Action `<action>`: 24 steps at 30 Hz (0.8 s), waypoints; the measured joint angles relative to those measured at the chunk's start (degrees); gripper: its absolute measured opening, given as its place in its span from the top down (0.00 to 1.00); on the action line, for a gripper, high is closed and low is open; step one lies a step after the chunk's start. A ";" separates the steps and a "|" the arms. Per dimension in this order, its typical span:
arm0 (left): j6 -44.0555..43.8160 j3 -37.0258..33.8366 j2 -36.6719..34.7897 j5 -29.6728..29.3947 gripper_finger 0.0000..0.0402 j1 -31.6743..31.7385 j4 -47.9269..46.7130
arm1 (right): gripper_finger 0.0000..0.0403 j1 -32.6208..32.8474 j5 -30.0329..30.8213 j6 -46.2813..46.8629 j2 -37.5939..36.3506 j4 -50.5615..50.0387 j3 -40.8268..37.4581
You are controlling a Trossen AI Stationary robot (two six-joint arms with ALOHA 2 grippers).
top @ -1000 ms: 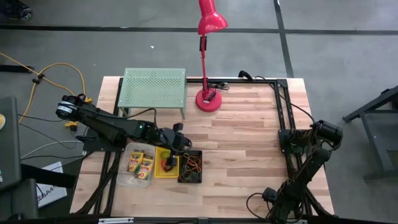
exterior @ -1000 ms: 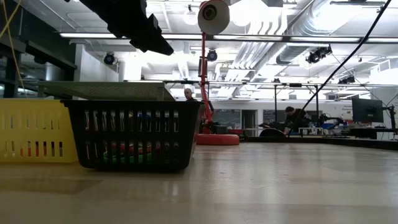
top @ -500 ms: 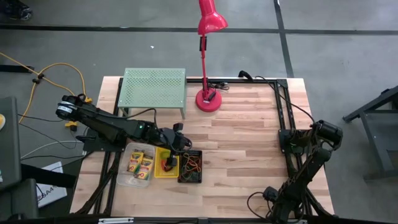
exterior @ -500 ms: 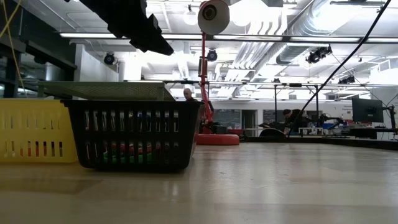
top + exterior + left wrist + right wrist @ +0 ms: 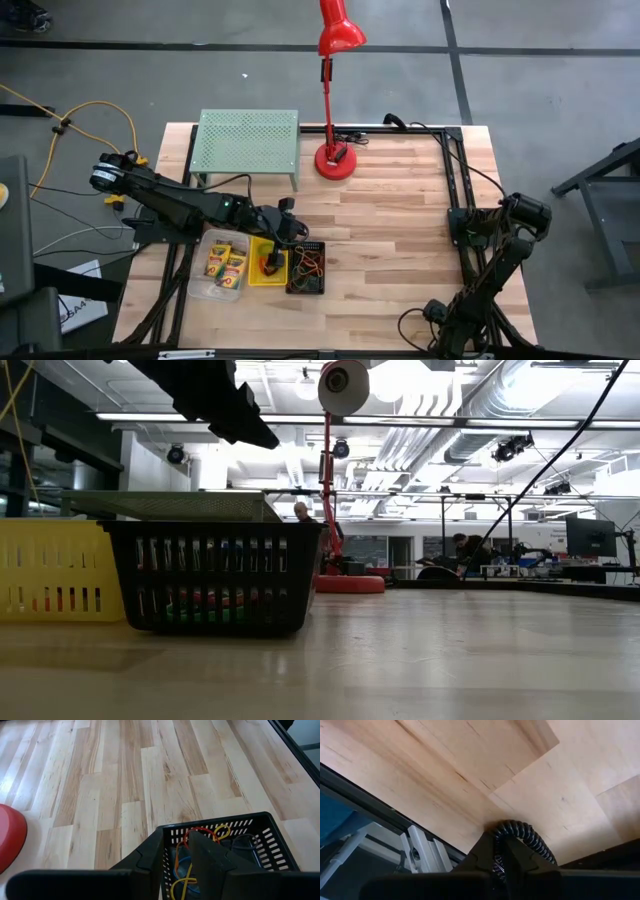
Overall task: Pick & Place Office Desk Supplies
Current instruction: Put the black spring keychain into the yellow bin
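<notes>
The left gripper [image 5: 287, 226] hangs above the row of bins with its jaws parted a little and nothing between them. Directly under and just ahead of them is the black mesh bin [image 5: 250, 851], holding the coloured loops [image 5: 200, 834]. Beside it stands the yellow bin [image 5: 268, 262] with the scissors [image 5: 268, 264], then the clear bin [image 5: 222, 265] with the crayon boxes [image 5: 227, 262]. The row runs side to side along the desk [image 5: 390, 240] near the front. The left arm is far nearer; it is holding still. The right gripper [image 5: 502, 855], jaws shut on a black coiled cord, is folded at the desk's right edge, well apart.
</notes>
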 joint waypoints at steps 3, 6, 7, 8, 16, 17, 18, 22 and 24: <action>0.00 0.00 0.00 0.00 0.78 0.00 0.00 | 0.98 -0.04 0.18 -0.04 -0.32 -0.14 -0.05; 0.00 0.00 0.00 0.00 0.78 0.00 0.00 | 0.98 -0.55 1.60 -0.12 -1.32 -0.08 -0.17; 0.00 0.00 0.00 0.00 0.78 0.00 0.00 | 0.98 -0.90 3.02 -0.51 -2.02 0.22 -0.17; 0.00 0.00 0.00 0.00 0.78 0.00 0.00 | 0.98 -1.23 4.28 -1.13 -2.96 0.12 -0.17; 0.00 0.00 0.00 -0.02 0.78 0.00 0.01 | 0.98 -6.17 22.22 -10.68 -11.20 3.31 -0.09; 0.00 0.00 0.00 -0.02 0.78 0.00 0.02 | 0.98 -6.95 24.99 -12.91 -12.18 4.05 -0.09; 0.00 0.00 0.00 -0.02 0.78 0.00 0.01 | 0.98 -7.72 27.56 -15.40 -13.17 5.35 -0.11; 0.00 0.00 0.00 -0.02 0.78 0.00 -0.02 | 0.98 -10.84 35.34 -26.56 -16.68 12.67 -0.09; 0.00 0.00 0.00 -0.02 0.78 0.00 -0.02 | 0.98 -12.29 37.24 -31.87 -17.69 16.60 -0.09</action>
